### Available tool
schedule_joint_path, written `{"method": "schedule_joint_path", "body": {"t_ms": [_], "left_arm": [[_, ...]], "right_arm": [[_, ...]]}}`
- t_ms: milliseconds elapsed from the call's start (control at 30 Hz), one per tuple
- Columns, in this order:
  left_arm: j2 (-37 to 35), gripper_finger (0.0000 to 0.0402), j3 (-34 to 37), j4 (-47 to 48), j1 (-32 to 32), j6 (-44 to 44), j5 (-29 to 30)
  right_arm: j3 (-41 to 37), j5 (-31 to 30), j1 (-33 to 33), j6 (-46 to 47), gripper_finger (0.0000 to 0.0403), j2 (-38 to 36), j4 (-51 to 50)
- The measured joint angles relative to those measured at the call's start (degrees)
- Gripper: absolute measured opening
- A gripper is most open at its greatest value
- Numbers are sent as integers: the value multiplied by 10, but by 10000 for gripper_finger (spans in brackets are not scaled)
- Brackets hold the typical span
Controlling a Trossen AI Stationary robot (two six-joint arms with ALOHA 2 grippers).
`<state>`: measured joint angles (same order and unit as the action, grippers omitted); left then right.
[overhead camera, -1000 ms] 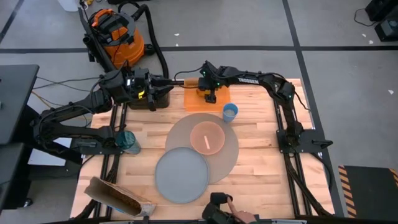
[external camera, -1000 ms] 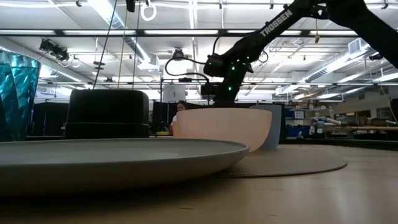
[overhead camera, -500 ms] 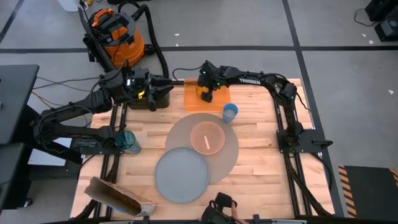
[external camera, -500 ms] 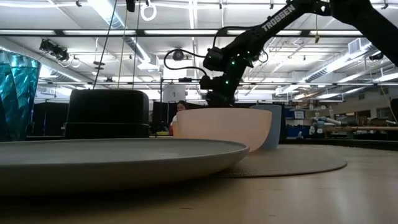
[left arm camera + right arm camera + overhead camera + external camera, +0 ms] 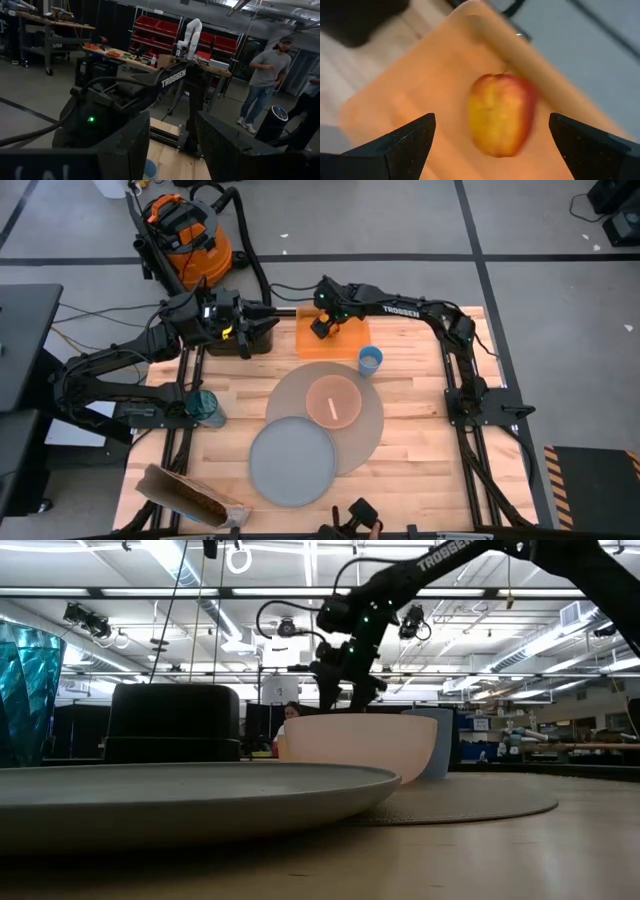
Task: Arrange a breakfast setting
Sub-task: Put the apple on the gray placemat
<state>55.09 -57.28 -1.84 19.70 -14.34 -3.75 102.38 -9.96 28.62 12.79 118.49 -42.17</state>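
Right end effector [image 5: 492,145] fingers spread wide, gripping nothing, hovering over the orange board [image 5: 333,338]. Apple [image 5: 501,114] lies on that board, between the fingers, untouched. Blue cup [image 5: 370,360] just beside the board; pink bowl [image 5: 333,399] with spoon [image 5: 333,409] on the mat [image 5: 372,425] nearby. Left end effector [image 5: 172,150] released, parked over the toaster [image 5: 250,335] beside the board.

Probably a robotics workshop: red parts bins [image 5: 165,25], workbenches [image 5: 130,55].

Wooden surface [image 5: 420,430] bearing orange board [image 5: 335,340], toaster [image 5: 255,340], blue cup [image 5: 370,360], teal glass [image 5: 207,408], round mat [image 5: 365,425], paper bag [image 5: 185,495].
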Motion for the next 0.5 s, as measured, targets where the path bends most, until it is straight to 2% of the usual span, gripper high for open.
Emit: {"method": "schedule_joint_path", "body": {"t_ms": [133,267,500], "left_arm": [[0,167,0,0,0,0,0],[0,167,0,-1,0,0,0],[0,167,0,-2,-1,-3,0]], "right_arm": [[7,-46,-10,-20,398,4,5],[-14,-99,-30,-52,398,4,60],[-64,-103,-31,-67,398,5,104]]}}
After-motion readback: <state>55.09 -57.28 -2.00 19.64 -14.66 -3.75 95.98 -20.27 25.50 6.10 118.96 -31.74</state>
